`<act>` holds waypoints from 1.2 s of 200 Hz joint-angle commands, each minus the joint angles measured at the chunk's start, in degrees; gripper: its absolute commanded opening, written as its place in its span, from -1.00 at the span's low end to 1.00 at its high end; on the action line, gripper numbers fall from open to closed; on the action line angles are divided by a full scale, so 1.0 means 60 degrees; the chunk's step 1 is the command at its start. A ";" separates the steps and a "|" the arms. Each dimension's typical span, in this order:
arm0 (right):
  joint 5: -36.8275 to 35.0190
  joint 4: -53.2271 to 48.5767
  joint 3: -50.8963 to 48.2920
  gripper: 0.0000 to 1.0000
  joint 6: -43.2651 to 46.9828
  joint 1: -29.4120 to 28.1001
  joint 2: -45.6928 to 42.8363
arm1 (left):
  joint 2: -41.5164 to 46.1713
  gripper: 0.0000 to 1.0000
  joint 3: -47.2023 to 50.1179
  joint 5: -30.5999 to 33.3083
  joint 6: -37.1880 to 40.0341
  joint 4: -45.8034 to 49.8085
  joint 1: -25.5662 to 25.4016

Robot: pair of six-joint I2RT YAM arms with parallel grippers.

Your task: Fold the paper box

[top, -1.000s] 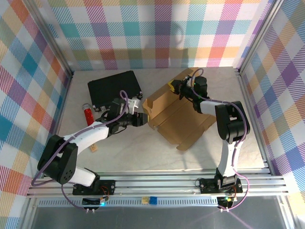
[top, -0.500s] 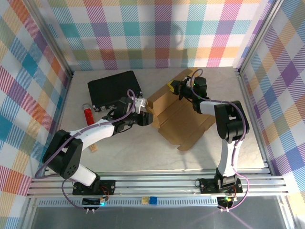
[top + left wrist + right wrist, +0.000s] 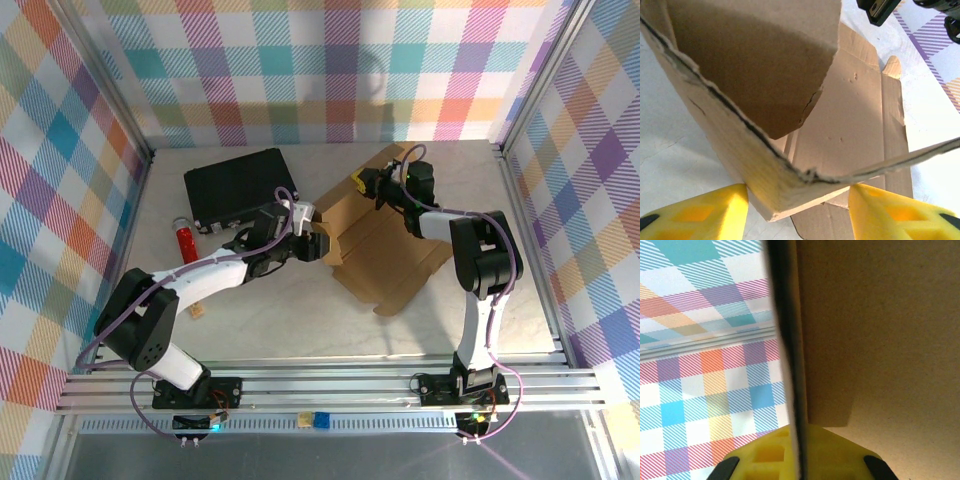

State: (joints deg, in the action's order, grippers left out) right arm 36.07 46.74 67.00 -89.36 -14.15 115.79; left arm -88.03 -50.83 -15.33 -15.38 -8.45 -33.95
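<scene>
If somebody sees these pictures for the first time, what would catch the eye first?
The brown box lies half folded in the middle of the table, with one corner raised between the yellow jaws of the left gripper. The right gripper is shut on the box's far edge. A black case lies to the left of the box, and bright plaid walls stand all around.

The top camera looks steeply down from high behind the near edge, taking in the whole pale bench [image 3: 300,320]. Each wrist camera sits very close against the brown corrugated cardboard box [image 3: 855,115], which all three views share.
</scene>
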 commanded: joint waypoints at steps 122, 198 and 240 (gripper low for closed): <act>0.0066 0.0063 0.0451 -1.00 -0.0296 0.0063 0.0269 | -0.0312 0.30 0.0001 0.0132 0.0103 -0.1166 -0.0306; -0.0122 0.0282 0.0378 -1.00 -0.0535 0.0031 0.0323 | -0.0560 0.45 -0.0276 0.1689 -0.0086 -0.0585 -0.0620; -0.0197 0.0369 0.0376 -1.00 -0.0634 0.0008 0.0345 | -0.0843 0.19 -0.0450 0.2563 -0.0147 -0.0585 -0.0913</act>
State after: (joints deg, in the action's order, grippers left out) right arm 35.35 47.00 67.96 -91.53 -14.15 116.60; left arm -92.07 -51.27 -4.60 -15.99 -12.08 -38.39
